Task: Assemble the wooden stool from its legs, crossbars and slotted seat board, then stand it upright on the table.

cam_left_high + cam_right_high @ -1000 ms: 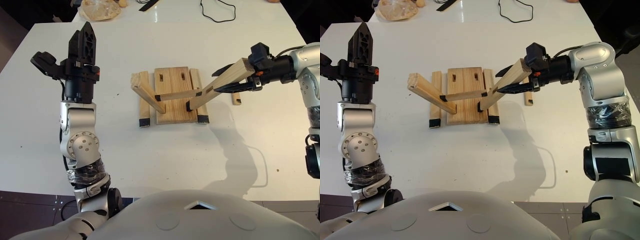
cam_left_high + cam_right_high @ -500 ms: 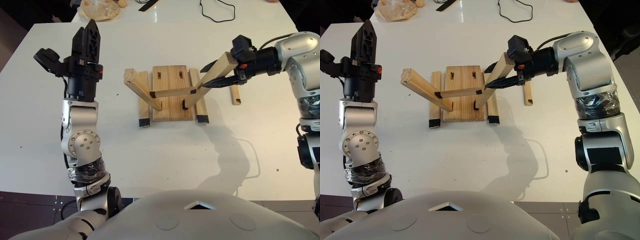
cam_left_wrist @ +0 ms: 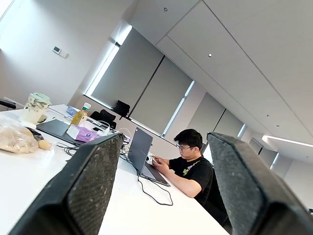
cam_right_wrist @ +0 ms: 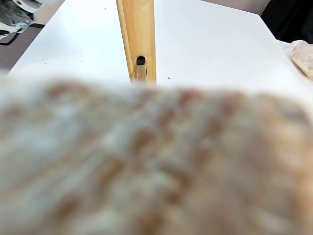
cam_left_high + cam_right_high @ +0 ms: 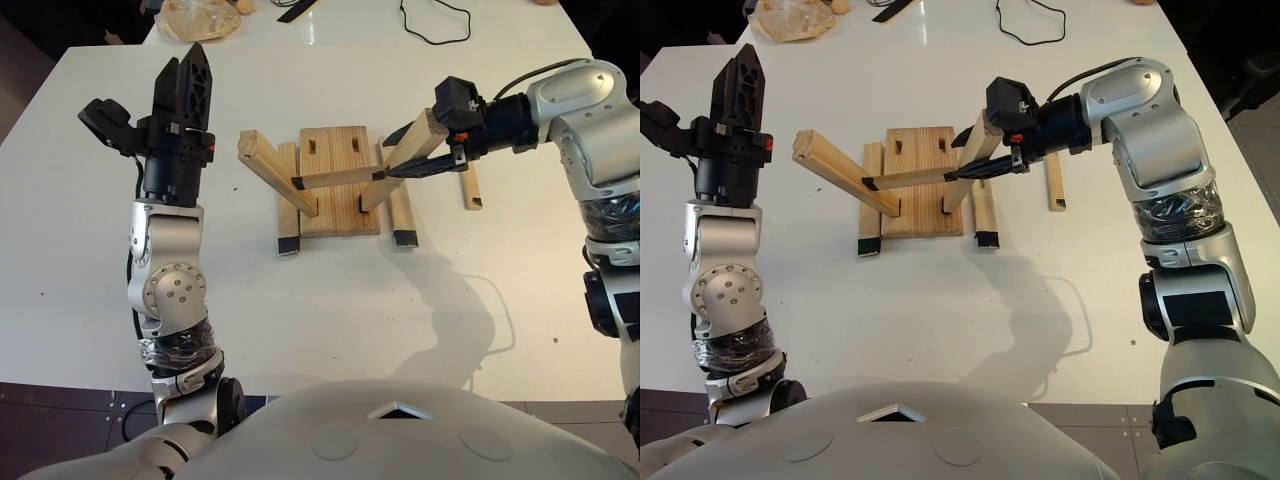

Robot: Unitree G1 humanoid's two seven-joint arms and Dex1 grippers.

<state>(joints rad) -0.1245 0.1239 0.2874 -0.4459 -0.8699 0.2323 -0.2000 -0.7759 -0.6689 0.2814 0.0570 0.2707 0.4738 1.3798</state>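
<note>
Grips with the right hand [image 5: 415, 157] one leg [image 5: 425, 135] of a half-built frame, fingers closed either side of the wood. Holds that frame tilted above the bench [image 5: 330, 320]: two legs joined by a crossbar [image 5: 338, 178], the far leg [image 5: 272, 170] slanting out toward the left arm's side, both lower ends down near the slotted seat board [image 5: 335, 210]. Cannot tell whether those ends touch it.

Holds the left hand [image 5: 186, 75] up off the bench, well apart from the wood, pointing upward, fingers [image 3: 93, 186] spread and gripping nothing.

Has the seat board lying flat mid-bench beneath the frame, two slots showing near its far edge. Has a loose leg [image 5: 289, 225] flat just beside the board on the left and another loose leg [image 5: 402, 215] flat just beside it on the right, each with a dark end toward the robot. Has a short crossbar [image 5: 471, 190] lying farther right, apart from the rest.

Has a bag [image 5: 200, 18] and a black cable [image 5: 432, 22] at the bench's far edge.
</note>
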